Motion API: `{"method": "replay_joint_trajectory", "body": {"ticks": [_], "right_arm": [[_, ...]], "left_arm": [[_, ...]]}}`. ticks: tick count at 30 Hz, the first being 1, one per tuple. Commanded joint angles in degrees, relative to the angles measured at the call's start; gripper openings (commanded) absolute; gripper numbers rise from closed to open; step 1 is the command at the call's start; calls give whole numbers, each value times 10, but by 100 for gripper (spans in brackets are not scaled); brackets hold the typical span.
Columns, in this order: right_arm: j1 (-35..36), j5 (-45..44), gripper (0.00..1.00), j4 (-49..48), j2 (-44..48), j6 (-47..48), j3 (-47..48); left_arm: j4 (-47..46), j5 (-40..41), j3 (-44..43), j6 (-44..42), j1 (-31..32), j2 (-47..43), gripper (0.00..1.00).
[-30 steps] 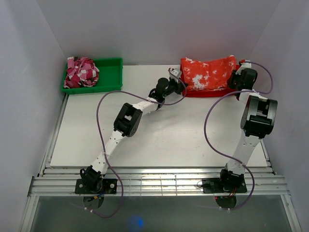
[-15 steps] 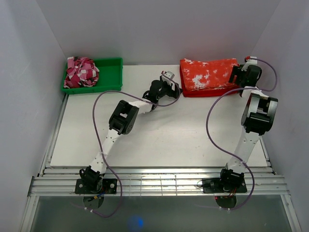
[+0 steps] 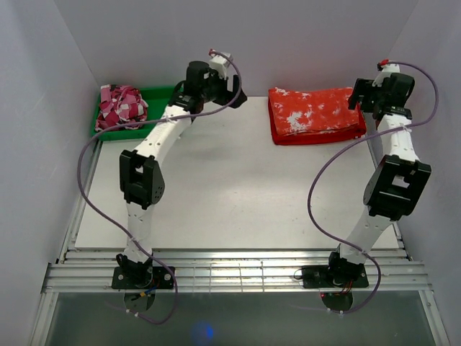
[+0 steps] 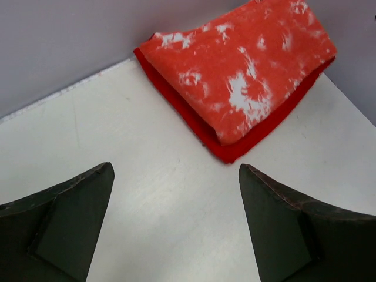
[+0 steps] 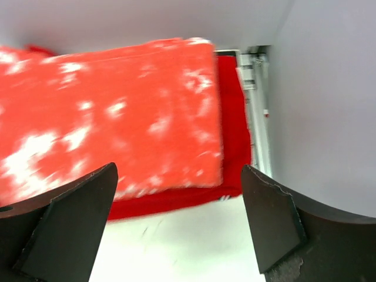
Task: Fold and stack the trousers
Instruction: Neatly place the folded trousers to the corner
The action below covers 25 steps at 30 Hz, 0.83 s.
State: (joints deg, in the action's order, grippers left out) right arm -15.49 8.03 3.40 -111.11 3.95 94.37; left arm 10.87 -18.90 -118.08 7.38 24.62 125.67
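Left tool [image 4: 175, 169], right tool [image 5: 179, 169] withdrawn, speckled trousers [image 3: 313, 112] folded flat atop red cloth [image 4: 234, 155]

Place: a robotics lab test cell
Desk: flat white rectangular desk [image 3: 238, 194]
Walls: plain pale grey-lilac panels [image 3: 43, 144] close in the desk on the left, far and right sides
Mounting: ribbed aluminium rail frame [image 3: 238, 272] at the near edge, carrying two black base plates [image 3: 142, 278]
Arms: white-and-black jointed left arm [image 3: 140, 180] and right arm [image 3: 392, 189], each trailing a loose purple cable [image 3: 309, 193]
Samples: shallow green plastic bin [image 3: 164, 104] with crumpled pink-and-white cloth [image 3: 121, 107]; folded orange-red white-speckled trousers [image 3: 317, 112]
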Motion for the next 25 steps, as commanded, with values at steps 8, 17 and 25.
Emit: {"method": "replay_joint_trajectory", "body": {"ticks": [8,17,25], "right_arm": [[-1,283,90,410,181,140,7],[7,265,90,491,352,312,-271],[12,250,90,485,464,334,-377]], "left_arm": [[404,-24,102,-114,-112,-183,98],[335,-13,418,-104,-123,-398,98],[351,-2,483,-117,-124,-469,98]]}}
